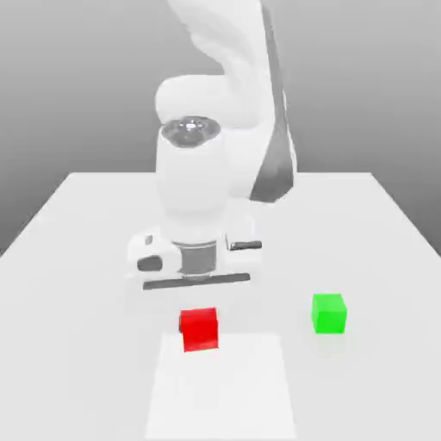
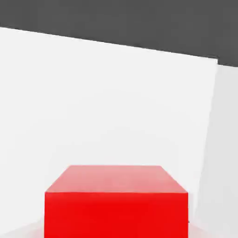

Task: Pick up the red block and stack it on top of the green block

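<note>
The red block [image 1: 199, 329] hangs left of centre above the table [image 1: 86, 207], toward its front edge, directly under the arm's gripper [image 1: 197, 297]. The gripper's jaws are drawn almost fully together, and since the block sits low in the hand view squarely between them, they most likely clamp it. To do the lift well, rise straight up without tilting, so the block stays level in the grip and is well clear of the table before any sideways travel. It is a plain, bright red cube with flat faces and sharp edges, its top face level. Well apart to the exterior view's right, nearer the table's right edge, the green block [image 1: 329, 313] stands alone, a like-sized cube awaiting the stack.
</note>
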